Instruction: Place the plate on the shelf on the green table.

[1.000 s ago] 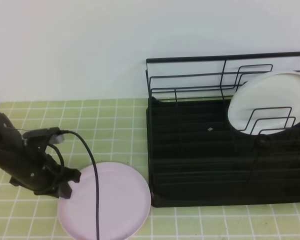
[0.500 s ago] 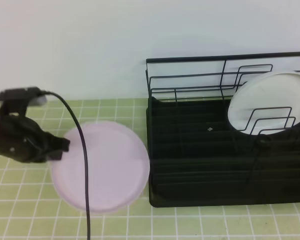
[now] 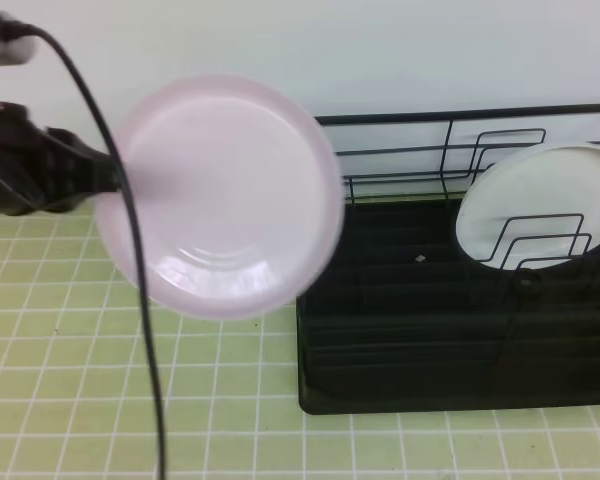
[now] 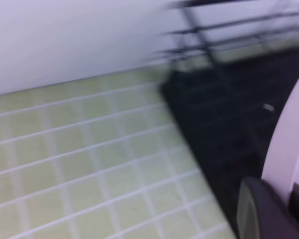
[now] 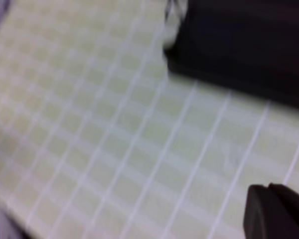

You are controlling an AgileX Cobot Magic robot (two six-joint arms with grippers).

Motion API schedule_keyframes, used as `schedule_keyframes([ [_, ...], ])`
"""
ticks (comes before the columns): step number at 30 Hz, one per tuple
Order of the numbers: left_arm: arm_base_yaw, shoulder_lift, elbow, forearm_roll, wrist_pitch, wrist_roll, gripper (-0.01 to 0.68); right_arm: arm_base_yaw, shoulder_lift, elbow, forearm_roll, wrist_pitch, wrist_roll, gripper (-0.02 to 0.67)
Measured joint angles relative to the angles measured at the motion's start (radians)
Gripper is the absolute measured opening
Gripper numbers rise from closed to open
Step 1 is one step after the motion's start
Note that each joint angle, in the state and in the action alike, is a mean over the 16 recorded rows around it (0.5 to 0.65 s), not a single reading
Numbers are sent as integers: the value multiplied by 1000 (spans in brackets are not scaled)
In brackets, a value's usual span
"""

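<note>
closest to the high camera, the pink plate [image 3: 220, 195] hangs clear above the green worktop [image 3: 70, 380], the left pincer [image 3: 105, 175] clamped on its left rim — its face tipped toward the lens. farther right sits the black shelf [image 3: 400, 330], a white plate [image 3: 540, 205] already in a far-right slot. best to carry it over the tray edge, turn it upright, and lower the rim between free dividers. the right pincer [image 5: 276, 211], shut and empty, hovers over tiles.

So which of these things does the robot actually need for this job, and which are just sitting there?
Part of the job:
- pink plate, held up by the left gripper
- black wire shelf
- green table

Just there:
- white plate, already standing in the shelf
</note>
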Motion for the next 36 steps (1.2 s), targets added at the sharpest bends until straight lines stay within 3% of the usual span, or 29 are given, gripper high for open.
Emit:
schedule_keyframes([
  [9, -146, -16, -24, -81, 23, 66, 5, 0, 39, 0, 279, -166, -155, 158],
  [18, -268, -16, -24, -86, 14, 42, 5, 0, 85, 0, 576, -194, -335, 318],
  [36, -357, -16, -24, -166, 19, 96, 5, 0, 166, 0, 750, -168, -448, 342],
])
